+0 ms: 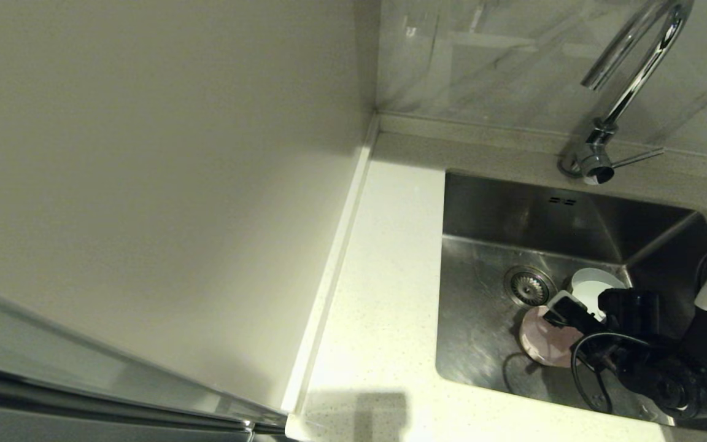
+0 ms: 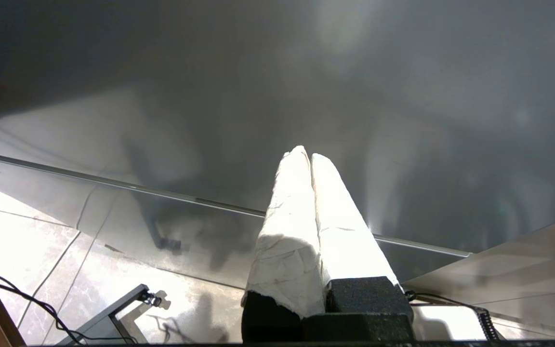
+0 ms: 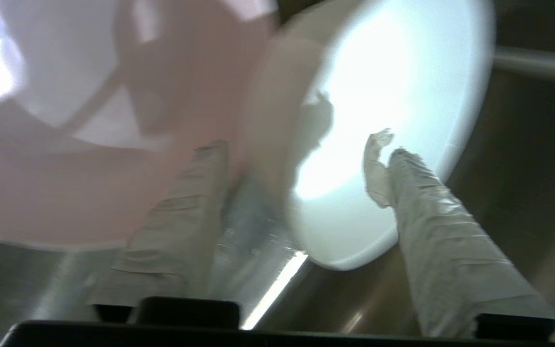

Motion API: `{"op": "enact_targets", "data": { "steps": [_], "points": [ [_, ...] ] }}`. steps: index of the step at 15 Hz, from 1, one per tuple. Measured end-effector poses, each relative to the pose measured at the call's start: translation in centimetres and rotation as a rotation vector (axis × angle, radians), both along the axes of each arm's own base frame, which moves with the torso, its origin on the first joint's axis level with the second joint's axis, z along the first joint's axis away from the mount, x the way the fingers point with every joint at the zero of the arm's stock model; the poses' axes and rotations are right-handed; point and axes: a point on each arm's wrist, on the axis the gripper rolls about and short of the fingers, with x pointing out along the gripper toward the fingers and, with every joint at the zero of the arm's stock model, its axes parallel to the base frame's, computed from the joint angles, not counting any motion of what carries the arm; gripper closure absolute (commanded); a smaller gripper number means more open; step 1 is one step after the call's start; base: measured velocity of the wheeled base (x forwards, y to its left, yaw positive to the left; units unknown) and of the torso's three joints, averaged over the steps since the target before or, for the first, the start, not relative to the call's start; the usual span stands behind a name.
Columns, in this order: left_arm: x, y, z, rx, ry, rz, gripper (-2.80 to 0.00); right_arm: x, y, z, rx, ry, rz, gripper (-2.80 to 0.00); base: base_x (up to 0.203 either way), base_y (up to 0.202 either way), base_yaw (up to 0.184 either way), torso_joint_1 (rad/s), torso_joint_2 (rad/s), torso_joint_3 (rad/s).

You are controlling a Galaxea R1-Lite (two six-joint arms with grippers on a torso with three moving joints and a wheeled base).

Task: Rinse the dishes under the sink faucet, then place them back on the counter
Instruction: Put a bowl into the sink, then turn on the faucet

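The left gripper hangs parked off the bench, fingers together. In the sink, the drain sits at centre; the pink bowl lies at its 5 o'clock, the white bowl at 3 o'clock. The right gripper is over both, fingers apart, holding nothing. The faucet rises at 12 o'clock.

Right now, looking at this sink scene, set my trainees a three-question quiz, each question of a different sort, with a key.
1. True or false: the pink bowl lies inside the sink.
2. The right gripper is: A open, B shut on a bowl.
3. Fill in: the whitish bowl lies beside the ____ strainer.

Key: 1 true; 2 A; 3 drain.
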Motion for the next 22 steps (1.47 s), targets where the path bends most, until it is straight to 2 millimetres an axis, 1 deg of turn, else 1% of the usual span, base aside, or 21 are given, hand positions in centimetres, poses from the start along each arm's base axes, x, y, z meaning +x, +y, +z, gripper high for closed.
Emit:
{"op": "enact_targets", "data": {
  "steps": [5, 7, 9, 11, 14, 18, 19, 22],
  "points": [
    [0.0, 0.0, 0.0, 0.0, 0.0, 0.001, 0.0, -1.8, -1.4, 4.5, 0.022, -0.127, -0.031, -2.8, 0.0, 0.0, 0.0, 0.0, 0.0, 0.0],
    [0.0, 0.0, 0.0, 0.0, 0.0, 0.001, 0.0, -2.6, -1.8, 6.3, 0.079, -0.211, -0.07, -2.8, 0.0, 0.0, 0.0, 0.0, 0.0, 0.0],
    [0.0, 0.0, 0.0, 0.0, 0.0, 0.0, 0.0, -3.6, -2.0, 7.8, 0.17, -0.286, -0.122, -2.8, 0.0, 0.0, 0.0, 0.0, 0.0, 0.0],
    [0.0, 0.0, 0.0, 0.0, 0.0, 0.0, 0.0, -4.7, -2.1, 9.0, 0.268, -0.326, -0.172, -2.8, 0.0, 0.0, 0.0, 0.0, 0.0, 0.0],
    [0.0, 0.0, 0.0, 0.0, 0.0, 0.0, 0.0, -6.7, -2.0, 10.6, 0.421, -0.323, -0.237, -2.8, 0.0, 0.0, 0.0, 0.0, 0.0, 0.0],
    [0.0, 0.0, 0.0, 0.0, 0.0, 0.0, 0.0, -8.6, -1.7, 13.7, 0.586, -0.315, -0.309, -2.8, 0.0, 0.0, 0.0, 0.0, 0.0, 0.0],
    [0.0, 0.0, 0.0, 0.0, 0.0, 0.0, 0.0, -9.0, -1.7, 14.5, 0.616, -0.312, -0.322, 0.0, 0.0, 0.0, 0.0, 0.0, 0.0, 0.0],
    [0.0, 0.0, 0.0, 0.0, 0.0, 0.0, 0.0, -10.2, -1.4, 16.2, 0.677, -0.288, -0.344, 0.0, 0.0, 0.0, 0.0, 0.0, 0.0, 0.0]
  ]
}}
